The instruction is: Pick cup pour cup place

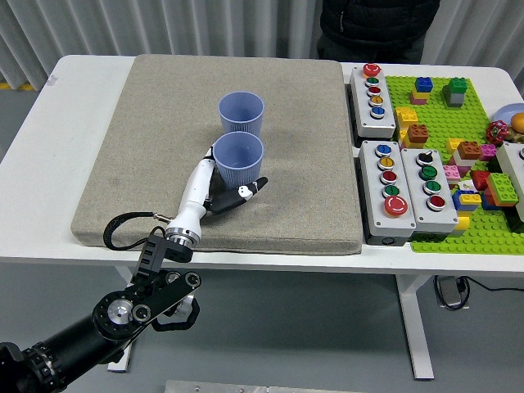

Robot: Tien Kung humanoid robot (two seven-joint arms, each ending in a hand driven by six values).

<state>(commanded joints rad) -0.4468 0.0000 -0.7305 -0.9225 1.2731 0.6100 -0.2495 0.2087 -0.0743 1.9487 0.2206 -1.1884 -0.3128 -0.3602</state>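
Note:
Two pale blue cups stand upright on the beige mat. The far cup is just behind the near cup, and they almost touch. My left hand reaches in from the lower left and wraps the near cup's lower part. Its black fingers lie along the cup's left side and the thumb crosses the front of its base. The cup rests on the mat. I can see inside both cups, and they look empty. My right hand is out of view.
Three grey button boxes stand right of the mat. A green baseplate with coloured bricks fills the right end. A person in dark clothes stands at the far edge. The white table shows left of the mat.

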